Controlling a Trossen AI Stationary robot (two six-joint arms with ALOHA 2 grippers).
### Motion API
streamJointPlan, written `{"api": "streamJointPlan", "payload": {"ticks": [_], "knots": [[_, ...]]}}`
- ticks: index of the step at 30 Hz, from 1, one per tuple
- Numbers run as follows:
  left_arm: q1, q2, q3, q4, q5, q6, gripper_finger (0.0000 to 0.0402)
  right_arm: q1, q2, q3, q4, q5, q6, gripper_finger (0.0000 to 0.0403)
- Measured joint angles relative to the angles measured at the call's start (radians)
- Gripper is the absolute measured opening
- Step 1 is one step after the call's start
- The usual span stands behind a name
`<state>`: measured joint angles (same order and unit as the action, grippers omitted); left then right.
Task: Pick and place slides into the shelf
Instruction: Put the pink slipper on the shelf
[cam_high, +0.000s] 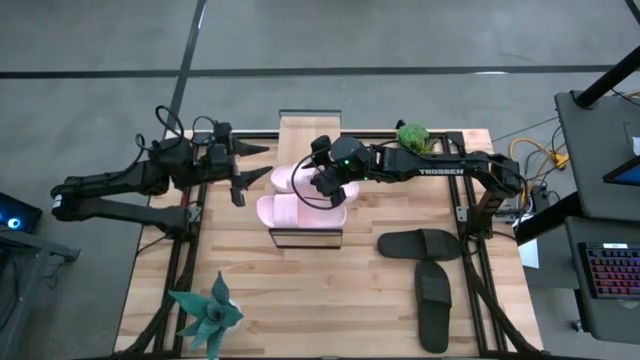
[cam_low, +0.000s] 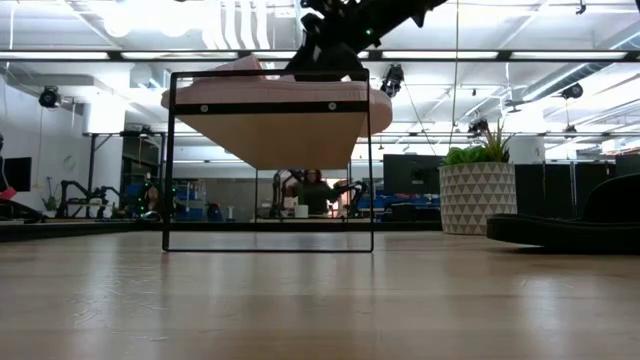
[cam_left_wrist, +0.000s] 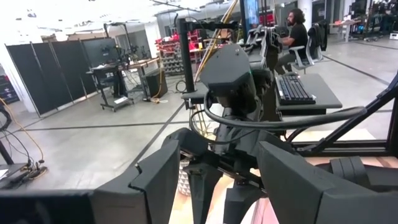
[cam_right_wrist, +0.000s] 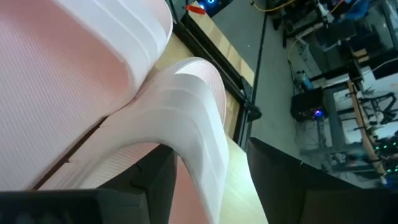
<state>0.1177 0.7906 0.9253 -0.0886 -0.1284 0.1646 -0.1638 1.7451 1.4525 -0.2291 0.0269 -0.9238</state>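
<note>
Pink ribbed-strap slides (cam_high: 295, 200) rest atop shelf (cam_high: 308, 128).

- A teal spiky ornament (cam_high: 207, 314) lies at the near left corner of the bench (cam_high: 300, 300).
- A green potted plant (cam_high: 413, 136) stands at the far right edge, in a patterned white pot (cam_low: 477, 198).
- A keyboard (cam_high: 610, 272) sits on a desk off the bench's right side.
- A person (cam_left_wrist: 296, 28) sits in the room behind.

Two slides (cam_high: 290, 195) lie side by side on the shelf (cam_high: 308, 130); two more (cam_high: 425, 265) rest on the table (cam_high: 300, 300) to its right.
</note>
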Motion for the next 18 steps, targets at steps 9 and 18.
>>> {"api": "streamJointPlan", "payload": {"ticks": [9, 18], "knots": [[0.0, 0.003, 0.0, 0.0, -0.01, 0.005, 0.0199, -0.001, 0.0, 0.0, -0.002, 0.039, -0.013, 0.0185], [0.0, 0.008, 0.0, -0.001, -0.011, 0.005, 0.0199, -0.002, 0.0, -0.001, -0.135, 0.063, 0.04, 0.0185]]}}
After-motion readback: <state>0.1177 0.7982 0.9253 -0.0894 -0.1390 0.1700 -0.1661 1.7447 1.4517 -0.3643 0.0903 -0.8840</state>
